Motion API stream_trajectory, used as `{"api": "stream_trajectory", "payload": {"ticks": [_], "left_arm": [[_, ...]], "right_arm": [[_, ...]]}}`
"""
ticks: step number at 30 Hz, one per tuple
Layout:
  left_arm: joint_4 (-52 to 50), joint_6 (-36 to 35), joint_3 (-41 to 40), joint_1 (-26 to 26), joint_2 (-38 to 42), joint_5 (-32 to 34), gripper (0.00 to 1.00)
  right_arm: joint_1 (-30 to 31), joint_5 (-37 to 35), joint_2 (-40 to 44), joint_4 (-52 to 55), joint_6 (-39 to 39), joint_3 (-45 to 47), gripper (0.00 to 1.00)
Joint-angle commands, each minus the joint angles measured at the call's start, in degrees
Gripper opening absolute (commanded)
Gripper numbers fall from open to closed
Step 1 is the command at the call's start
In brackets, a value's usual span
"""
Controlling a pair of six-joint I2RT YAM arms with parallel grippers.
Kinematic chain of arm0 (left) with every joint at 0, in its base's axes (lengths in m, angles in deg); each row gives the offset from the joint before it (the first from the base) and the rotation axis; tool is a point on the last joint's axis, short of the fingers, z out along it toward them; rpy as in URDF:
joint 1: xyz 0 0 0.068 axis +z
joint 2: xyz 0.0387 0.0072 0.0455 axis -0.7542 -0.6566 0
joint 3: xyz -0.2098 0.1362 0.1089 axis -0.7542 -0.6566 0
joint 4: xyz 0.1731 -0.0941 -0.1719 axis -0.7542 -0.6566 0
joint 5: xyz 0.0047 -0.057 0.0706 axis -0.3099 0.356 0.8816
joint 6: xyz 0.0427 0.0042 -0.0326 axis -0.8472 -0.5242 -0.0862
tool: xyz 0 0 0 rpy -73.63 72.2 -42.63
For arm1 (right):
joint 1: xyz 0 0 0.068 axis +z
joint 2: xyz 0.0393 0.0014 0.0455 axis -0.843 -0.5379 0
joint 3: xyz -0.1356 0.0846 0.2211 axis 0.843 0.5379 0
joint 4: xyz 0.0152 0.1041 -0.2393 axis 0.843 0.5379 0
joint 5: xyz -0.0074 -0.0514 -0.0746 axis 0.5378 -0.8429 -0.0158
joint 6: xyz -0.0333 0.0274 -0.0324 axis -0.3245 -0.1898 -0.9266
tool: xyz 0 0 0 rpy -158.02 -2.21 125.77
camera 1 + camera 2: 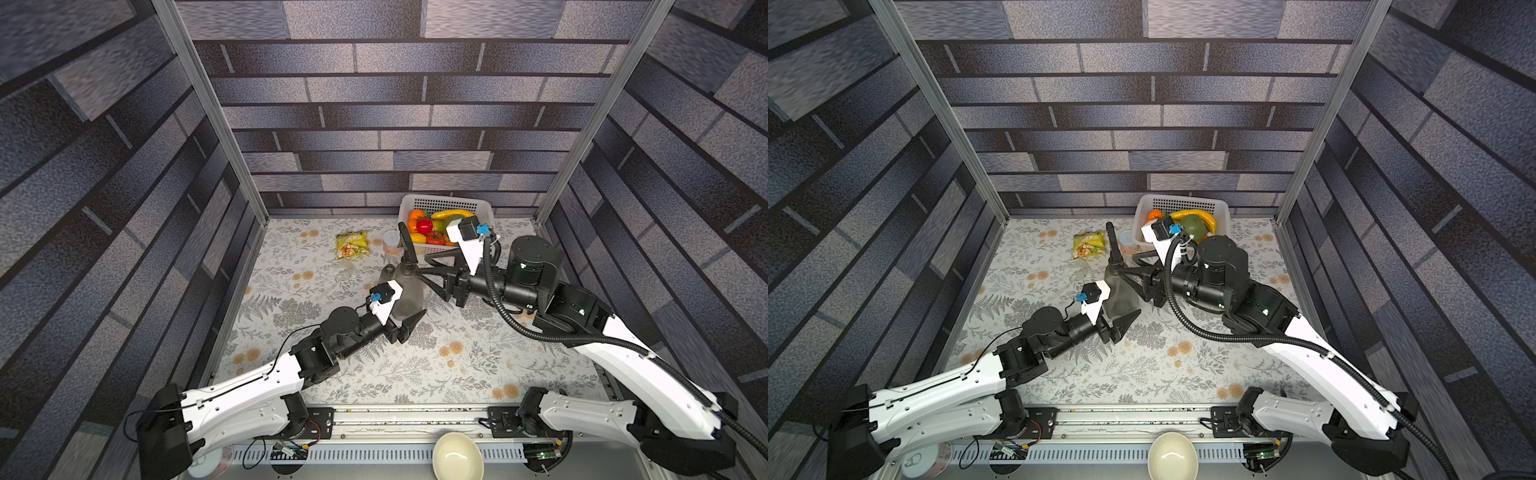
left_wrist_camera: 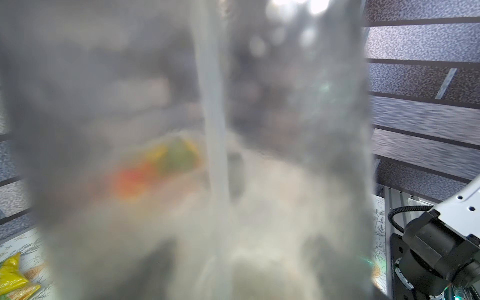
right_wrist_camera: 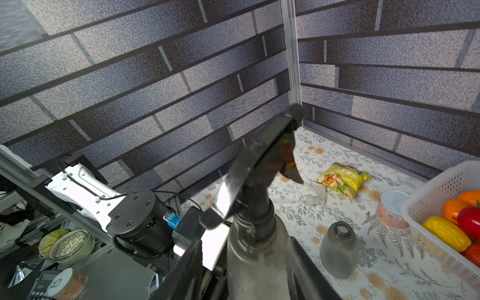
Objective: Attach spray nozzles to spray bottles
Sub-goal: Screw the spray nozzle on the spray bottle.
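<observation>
Grey bottle is upright in the middle, and our left gripper hugs its wide belly. We can't tell if our right gripper squeezes the neck. We should hold steady and turn the black nozzle straight until snug.

Finding: a robot test cell in a laboratory, with household dressing. Two white-and-black robot arms are bolted to a metal rail well behind the right gripper, and a bare circuit board sits at that rail. Aluminium frame posts carry flat brick-print panels on three sides of the gripper. A floral cloth covers the bench under it. A basket of bright fruit stands just beyond it. Stacked bowls sit on a worktop outside the frame.
</observation>
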Motion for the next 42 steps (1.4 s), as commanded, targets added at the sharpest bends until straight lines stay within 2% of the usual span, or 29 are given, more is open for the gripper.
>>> {"api": "stream_trajectory", "payload": {"ticks": [1, 7, 17, 23, 24, 26, 31, 32, 36, 42], "left_arm": [[0.25, 0.83, 2.20, -0.49, 0.69, -2.33, 0.63], [-0.36, 0.17, 3.78, -0.72, -0.47, -3.06, 0.63], [-0.11, -0.69, 6.13, -1.50, -3.63, -3.48, 0.63], [0.49, -0.91, 7.88, -1.63, -5.51, -1.46, 0.62], [0.51, -0.99, 8.38, -1.82, -6.03, -0.44, 0.61], [0.76, -1.49, 9.77, -2.25, -7.51, 1.92, 0.61], [1.85, -2.03, 13.04, -3.08, -11.08, 7.03, 0.61], [2.21, -2.21, 13.47, -3.28, -11.60, 7.56, 0.61], [3.77, -3.97, 15.07, -4.48, -13.69, 10.78, 0.61], [6.40, -4.40, 16.06, -5.12, -16.38, 12.28, 0.61]], "right_arm": [[-0.62, 2.83, -1.44, -1.51, -0.81, -1.91, 0.52], [-0.60, 3.48, -2.66, -0.80, -0.90, -1.90, 0.50], [-0.60, 3.09, -4.23, -0.27, -1.19, -1.43, 0.34], [-0.51, -1.97, -2.70, -0.80, -0.32, 2.20, 0.26], [-0.21, -4.18, -2.33, -1.39, 0.25, 3.16, 0.24], [2.37, -13.93, -2.12, -1.60, 0.01, 4.69, 0.22], [11.51, -46.40, -5.24, -1.88, -4.18, 4.74, 0.17], [12.14, -49.40, -5.70, -2.60, -3.91, 4.74, 0.16], [16.57, -68.91, -8.23, -11.62, -6.30, 6.48, 0.15], [20.06, -82.85, -16.81, -22.06, -13.40, 2.23, 0.15]]}}
